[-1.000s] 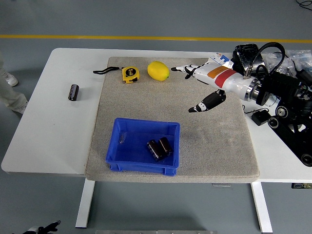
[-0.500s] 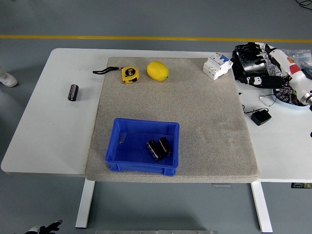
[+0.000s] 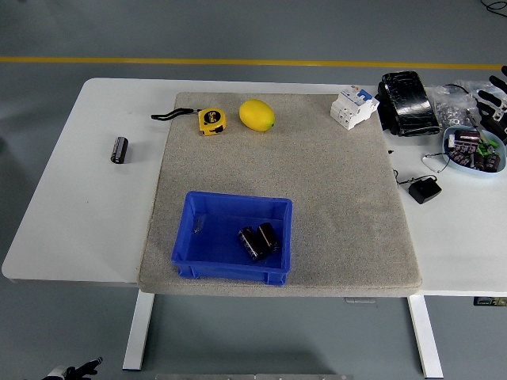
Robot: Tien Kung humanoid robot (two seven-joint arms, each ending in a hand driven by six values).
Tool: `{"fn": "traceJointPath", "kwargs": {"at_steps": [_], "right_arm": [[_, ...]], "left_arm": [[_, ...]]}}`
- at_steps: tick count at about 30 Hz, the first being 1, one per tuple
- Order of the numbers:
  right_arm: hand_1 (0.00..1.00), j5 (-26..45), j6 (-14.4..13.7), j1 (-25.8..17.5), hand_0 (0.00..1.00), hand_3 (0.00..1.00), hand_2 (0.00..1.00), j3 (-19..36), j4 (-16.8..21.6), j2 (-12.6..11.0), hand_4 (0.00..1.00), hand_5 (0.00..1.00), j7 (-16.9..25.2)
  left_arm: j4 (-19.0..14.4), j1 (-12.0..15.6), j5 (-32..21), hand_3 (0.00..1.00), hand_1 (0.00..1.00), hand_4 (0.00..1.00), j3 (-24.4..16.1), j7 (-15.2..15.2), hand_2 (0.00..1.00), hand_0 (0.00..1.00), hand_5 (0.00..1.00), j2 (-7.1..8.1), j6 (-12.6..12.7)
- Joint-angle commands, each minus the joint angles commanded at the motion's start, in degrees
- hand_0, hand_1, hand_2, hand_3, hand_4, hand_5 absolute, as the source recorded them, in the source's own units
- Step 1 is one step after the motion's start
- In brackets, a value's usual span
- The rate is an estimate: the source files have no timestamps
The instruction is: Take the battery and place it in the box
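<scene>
My right hand (image 3: 497, 89) only peeks in at the far right edge, above a small dish (image 3: 455, 134) of batteries; I cannot tell if its fingers are apart or together. I think it is there to pick one. The blue box (image 3: 190, 229) near me holds two batteries (image 3: 259, 240). One battery (image 3: 119, 149) lies alone on the desk (image 3: 79, 214), far left

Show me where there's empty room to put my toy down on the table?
The mat is bare right of the box, below the lemon. The white table is free below the lone battery. The far right is crowded: breaker, black pack, dish, charger.
</scene>
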Motion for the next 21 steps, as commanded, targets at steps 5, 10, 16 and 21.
{"fn": "traceJointPath", "kwargs": {"at_steps": [5,10,16,21], "right_arm": [[0.801,0.42,0.14,-3.06,0.836,0.907,0.865,1.66,0.91,2.22,0.998,0.843,-0.56],[0.801,-1.37,0.20,-4.04,0.836,0.907,0.865,1.97,0.75,4.62,0.998,0.843,-0.98],[0.804,-2.53,0.31,-5.61,0.837,0.905,0.864,1.72,0.91,5.48,0.998,0.864,-1.13],[0.806,-2.44,0.32,-5.92,0.836,0.904,0.863,2.04,0.92,5.67,0.998,0.869,-1.19]], "left_arm": [[0.05,-0.04,0.61,0.629,0.774,0.717,-0.49,0.00,0.802,0.801,0.608,0.02,-0.10],[-0.04,0.12,2.13,0.629,0.774,0.717,-1.67,0.44,0.802,0.801,0.608,-0.13,-0.13],[-0.14,0.44,1.94,0.629,0.776,0.716,-1.09,0.56,0.802,0.797,0.608,-0.20,-0.20],[-0.15,0.41,1.57,0.630,0.775,0.716,-0.78,0.46,0.802,0.797,0.608,-0.25,-0.26]]}}
